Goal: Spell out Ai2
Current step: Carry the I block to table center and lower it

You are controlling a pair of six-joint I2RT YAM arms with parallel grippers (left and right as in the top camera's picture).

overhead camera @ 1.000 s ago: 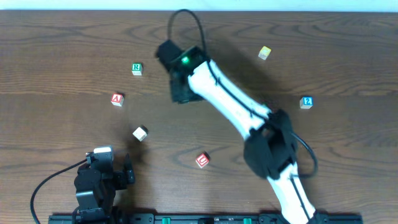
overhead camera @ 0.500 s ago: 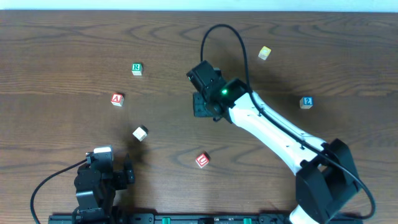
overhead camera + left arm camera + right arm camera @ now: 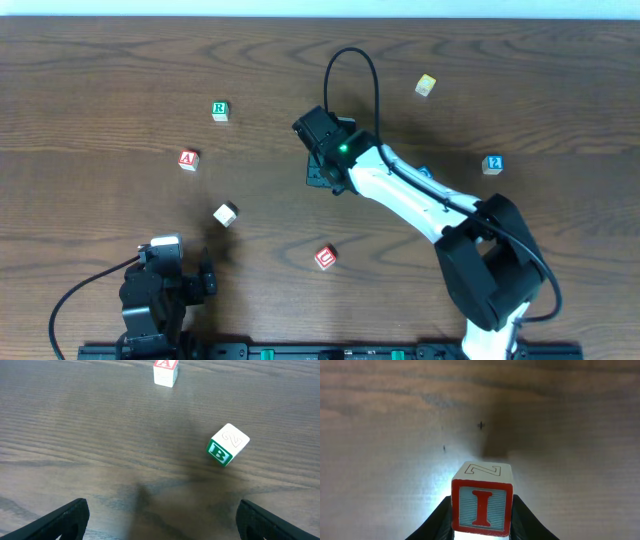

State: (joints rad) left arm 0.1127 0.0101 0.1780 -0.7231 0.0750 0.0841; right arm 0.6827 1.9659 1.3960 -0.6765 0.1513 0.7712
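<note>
Right wrist view: the I block [image 3: 482,505] hides most of the right gripper [image 3: 481,519], which is cut by the bottom edge. Overhead, that gripper covers the block; the yellow block [image 3: 426,85], upper right, is too small to read. Left wrist view: the top edge cuts the A block [image 3: 165,371].

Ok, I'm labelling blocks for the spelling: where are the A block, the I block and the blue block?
A block [image 3: 188,159], overhead view, top face.
I block [image 3: 482,506], right wrist view, red I face.
Blue block [image 3: 492,164], overhead view, top face.
</note>
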